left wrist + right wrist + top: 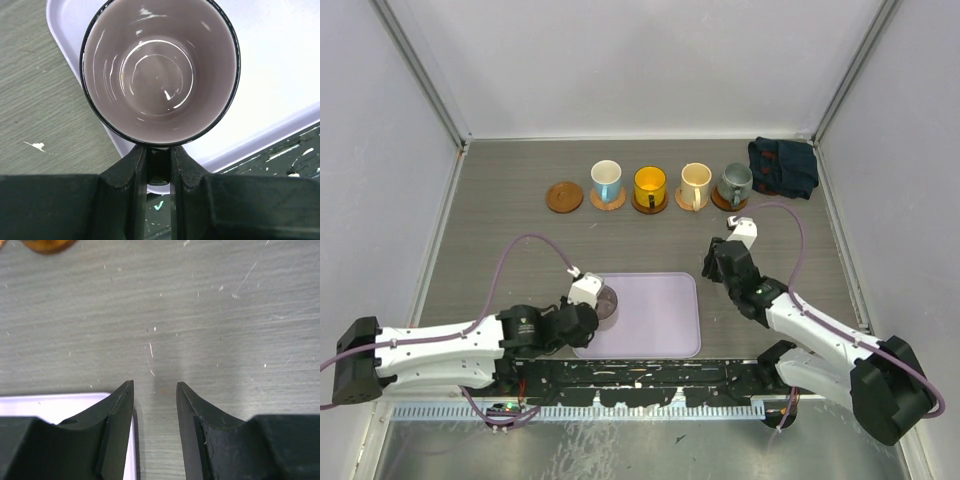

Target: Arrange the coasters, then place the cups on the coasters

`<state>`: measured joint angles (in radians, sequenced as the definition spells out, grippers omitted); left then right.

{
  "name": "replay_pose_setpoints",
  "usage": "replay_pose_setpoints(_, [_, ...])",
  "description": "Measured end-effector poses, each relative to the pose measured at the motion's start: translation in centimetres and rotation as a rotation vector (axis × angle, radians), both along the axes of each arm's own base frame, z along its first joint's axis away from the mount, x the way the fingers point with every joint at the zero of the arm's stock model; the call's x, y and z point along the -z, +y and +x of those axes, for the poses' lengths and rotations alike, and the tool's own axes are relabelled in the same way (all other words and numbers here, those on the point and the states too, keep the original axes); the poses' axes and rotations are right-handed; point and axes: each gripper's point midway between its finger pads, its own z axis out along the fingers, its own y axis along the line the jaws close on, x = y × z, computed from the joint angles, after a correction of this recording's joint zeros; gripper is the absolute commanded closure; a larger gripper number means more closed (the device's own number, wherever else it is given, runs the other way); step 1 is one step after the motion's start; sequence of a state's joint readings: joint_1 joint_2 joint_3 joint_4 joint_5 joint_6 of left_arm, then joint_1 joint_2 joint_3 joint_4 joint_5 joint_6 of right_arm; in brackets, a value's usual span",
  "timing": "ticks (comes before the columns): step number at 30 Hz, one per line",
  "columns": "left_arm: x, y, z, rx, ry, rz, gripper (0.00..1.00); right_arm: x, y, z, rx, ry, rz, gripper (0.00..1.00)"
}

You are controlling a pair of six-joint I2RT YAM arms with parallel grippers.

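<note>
Purple-grey cup (pixel 159 75), upright and mouth up, is being pinched at its near side, apparently by the handle, between the closed fingers of the left gripper (pixel 159 162). It is overlapping the left edge of the lavender tray (pixel 660 320). Straight ahead and slightly leftward, well apart, the one bare coaster (pixel 563 196) is waiting beside the light blue cup (pixel 607 181), first of four seated cups. The right gripper (pixel 155 390) is hovering parted and empty just beyond the tray's far right corner, farther off; the left arm is judged better placed.
</note>
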<state>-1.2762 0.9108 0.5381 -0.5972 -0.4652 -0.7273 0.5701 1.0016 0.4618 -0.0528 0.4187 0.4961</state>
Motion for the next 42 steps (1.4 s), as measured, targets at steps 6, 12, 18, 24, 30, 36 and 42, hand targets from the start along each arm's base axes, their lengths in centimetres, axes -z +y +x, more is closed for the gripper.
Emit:
replay_pose_setpoints(6, [-1.6, 0.3, 1.2, 0.009, -0.082, 0.025, 1.0, 1.9, 0.3, -1.2, -0.03, 0.029, -0.015, 0.55])
replay_pose_setpoints(12, [-4.1, 0.7, 3.0, -0.04, -0.2, -0.005, 1.0, 2.0, 0.8, -0.7, -0.036, 0.014, -0.005, 0.56])
replay_pose_setpoints(18, [-6.1, 1.4, 5.2, -0.116, -0.343, -0.026, 1.0, 3.3, 1.6, -0.2, -0.069, 0.028, -0.016, 0.57])
replay_pose_setpoints(24, [-7.7, 3.4, 8.0, -0.202, -0.466, -0.011, 1.0, 5.1, 3.0, 0.1, -0.125, 0.071, -0.031, 0.58])
replay_pose_setpoints(30, [-8.7, 7.4, 12.1, -0.381, -0.47, -0.03, 1.0, 4.8, 5.2, 1.3, -0.175, 0.061, -0.029, 0.58])
replay_pose_setpoints(36, [-6.4, 9.2, 15.1, -0.413, -0.392, 0.027, 1.0, 3.8, 6.1, 2.2, -0.192, 0.027, -0.026, 0.59])
replay_pose_setpoints(42, [-4.8, 9.3, 18.4, -0.411, -0.313, 0.042, 1.0, 3.7, 5.9, 2.3, -0.197, 0.02, -0.049, 0.59])
